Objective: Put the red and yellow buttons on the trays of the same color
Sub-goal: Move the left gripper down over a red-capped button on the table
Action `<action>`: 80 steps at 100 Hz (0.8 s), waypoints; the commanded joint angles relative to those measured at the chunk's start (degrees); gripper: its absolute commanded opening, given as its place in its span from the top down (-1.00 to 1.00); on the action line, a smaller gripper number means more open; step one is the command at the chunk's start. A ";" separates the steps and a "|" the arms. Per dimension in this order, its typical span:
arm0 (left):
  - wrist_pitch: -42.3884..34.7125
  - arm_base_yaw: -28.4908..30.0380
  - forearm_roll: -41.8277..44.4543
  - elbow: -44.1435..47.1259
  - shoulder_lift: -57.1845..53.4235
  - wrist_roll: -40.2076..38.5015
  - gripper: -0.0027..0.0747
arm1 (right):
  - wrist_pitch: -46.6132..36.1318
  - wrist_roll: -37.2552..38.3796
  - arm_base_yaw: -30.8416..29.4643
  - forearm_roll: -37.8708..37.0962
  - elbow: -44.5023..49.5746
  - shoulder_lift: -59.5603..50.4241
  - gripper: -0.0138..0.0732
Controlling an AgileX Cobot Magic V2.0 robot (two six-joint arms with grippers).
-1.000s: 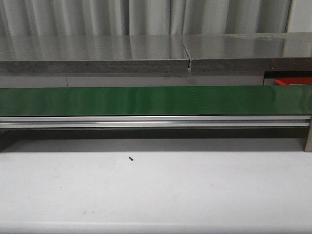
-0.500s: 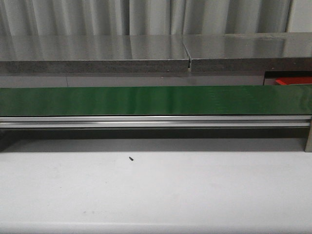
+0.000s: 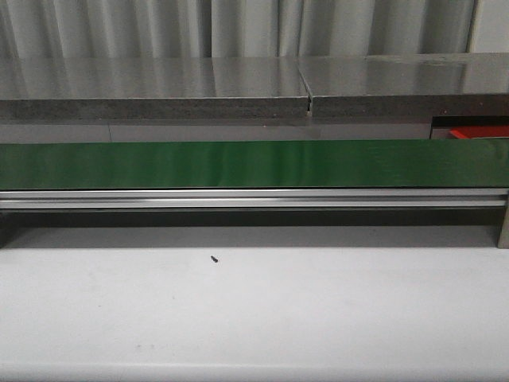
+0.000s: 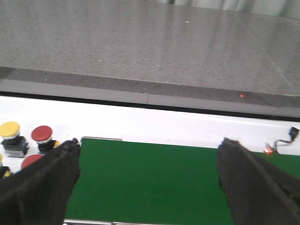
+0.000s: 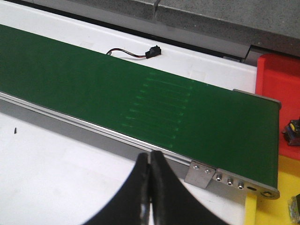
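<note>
In the left wrist view a yellow button (image 4: 10, 129) and a red button (image 4: 41, 134) stand on the white surface beside the end of the green belt (image 4: 150, 178). A second red button (image 4: 30, 160) is partly hidden by a finger. My left gripper (image 4: 147, 180) is open and empty above the belt. In the right wrist view my right gripper (image 5: 150, 161) is shut and empty over the white table, just before the belt's rail. The red tray (image 5: 279, 75) and yellow tray (image 5: 287, 185) lie past the belt's end. Neither gripper shows in the front view.
The green belt (image 3: 254, 163) crosses the front view, with a grey counter (image 3: 159, 87) behind it and the red tray's edge (image 3: 479, 131) at the far right. A small dark screw (image 3: 214, 258) lies on the white table. A black connector with wires (image 5: 151, 51) lies behind the belt.
</note>
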 commanded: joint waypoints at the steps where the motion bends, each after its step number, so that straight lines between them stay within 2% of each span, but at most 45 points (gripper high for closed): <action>1: 1.42 4.60 -1.62 -7.34 5.67 -2.61 -0.48 | -2.50 -0.02 -0.09 1.04 -1.45 -0.40 0.84; 12: 5.06 8.78 -1.89 -13.50 12.90 -3.04 -0.48 | -2.50 -0.02 -0.09 1.04 -1.45 -0.40 0.84; 31: 6.47 13.16 -1.89 -20.85 26.13 -3.04 -0.48 | -2.50 -0.02 -0.09 1.04 -1.45 -0.40 0.84; 59: 7.57 14.42 -2.16 -26.03 42.03 -3.04 -0.48 | -2.50 -0.02 -0.09 1.04 -1.45 -0.40 0.84; 80: 7.01 14.42 -2.29 -27.72 49.04 -3.04 -0.48 | -2.57 -0.02 -0.09 1.04 -1.45 -0.40 0.84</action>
